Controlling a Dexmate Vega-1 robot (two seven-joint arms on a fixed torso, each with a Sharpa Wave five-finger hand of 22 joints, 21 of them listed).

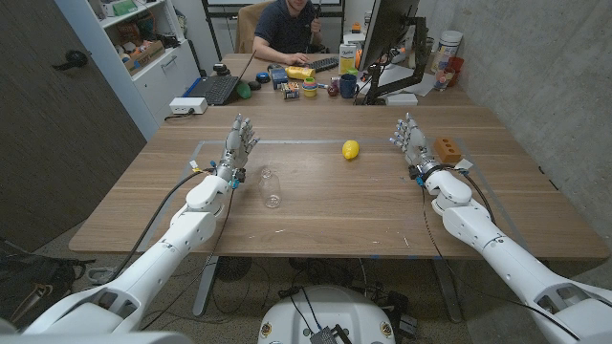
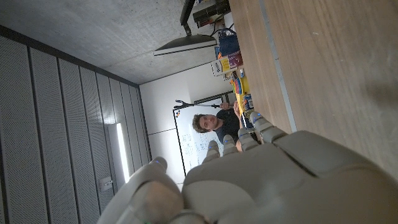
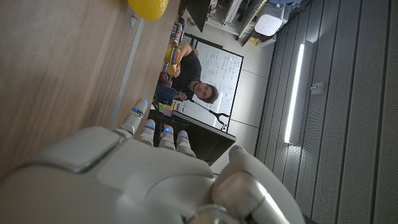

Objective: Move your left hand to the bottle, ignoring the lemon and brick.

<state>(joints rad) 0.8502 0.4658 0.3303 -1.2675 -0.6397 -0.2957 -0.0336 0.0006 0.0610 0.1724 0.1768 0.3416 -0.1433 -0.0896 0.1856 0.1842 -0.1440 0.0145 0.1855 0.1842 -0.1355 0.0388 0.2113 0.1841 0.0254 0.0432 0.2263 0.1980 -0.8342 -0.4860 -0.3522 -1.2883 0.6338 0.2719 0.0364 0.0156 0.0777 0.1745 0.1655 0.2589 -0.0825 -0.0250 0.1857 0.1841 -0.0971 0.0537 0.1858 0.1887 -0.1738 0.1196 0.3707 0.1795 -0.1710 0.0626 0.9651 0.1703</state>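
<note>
Tabletop bottle beside left hand

Overhead head view; wrist views table-level, sideways.

The wooden counter carries a clear bottle, which stands upright just beside the left hand, toward the right hand. A yellow lemon sits between the two hands, nearer to the right one. An orange brick lies just beside the right hand, on its outer side. Both hands stand over the wood with fingers pointing away from the robot. In the right wrist view the lemon rests on the wood beyond that hand's fingertips.
</note>
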